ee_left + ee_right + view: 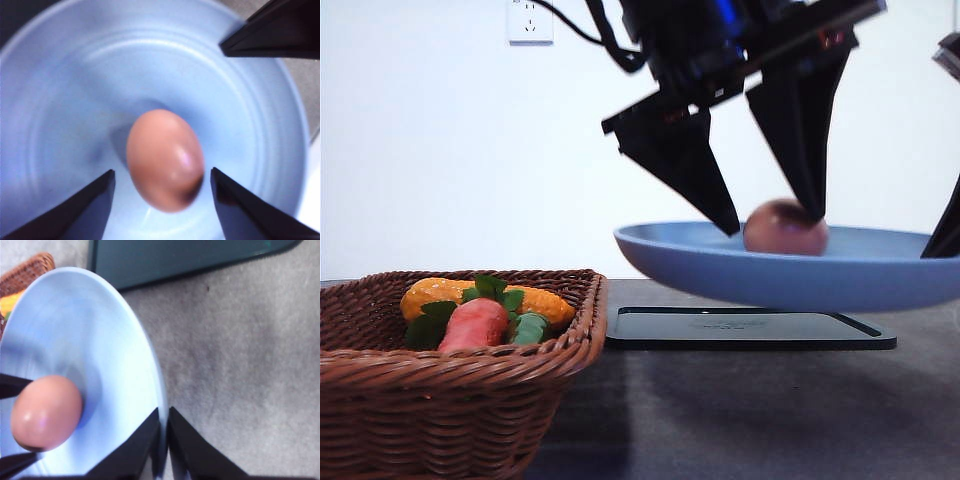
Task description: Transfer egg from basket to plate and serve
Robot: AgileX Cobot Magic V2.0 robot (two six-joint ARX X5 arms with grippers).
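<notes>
The left hand (775,222) hangs with its fingers spread wide to either side of the egg (786,227); the front view shows one fingertip touching the egg's top, the other apart from it. The egg lies in the middle of the light-blue plate (720,262). The right hand (164,440) pinches the plate's rim between its narrowed fingers and holds the plate in the air above the black tray (750,328) on the grey surface (740,410). Close by stands the wicker basket (450,400), holding a carrot (475,322) and corn (440,292).
</notes>
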